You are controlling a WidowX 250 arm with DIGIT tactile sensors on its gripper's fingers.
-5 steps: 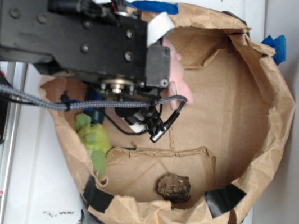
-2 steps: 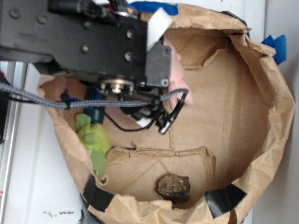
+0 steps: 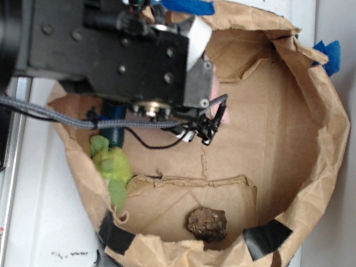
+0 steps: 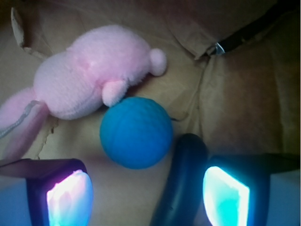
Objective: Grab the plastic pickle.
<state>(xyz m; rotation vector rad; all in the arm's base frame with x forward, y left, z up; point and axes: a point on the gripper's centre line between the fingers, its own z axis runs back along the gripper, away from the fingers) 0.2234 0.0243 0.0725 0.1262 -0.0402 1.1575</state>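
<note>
Plastic pickle (image 4: 182, 181) lies dark and glossy at the near edge of the wrist view, rounded end pointing far, body running out of frame at the bottom. It sits on the bag floor beyond the fingertips, nearer the right finger pad (image 4: 225, 197) and well apart from the left finger pad (image 4: 69, 197). Jaws spread wide, clasping nothing. The right pad does not touch the pickle.

Blue ball (image 4: 136, 132) rests just left of the pickle's far end, seemingly touching it, between the two pads but farther out. Pink plush toy (image 4: 91, 76) lies beyond the ball, one foot against the ball's top.

In the exterior view the black arm (image 3: 105, 34) reaches over the left rim of the brown paper bag (image 3: 324, 150), hiding pickle and ball. Yellow-green plush toy (image 3: 113, 164) sits against the bag's left wall; brown lump (image 3: 207, 223) lies near the bottom wall.
</note>
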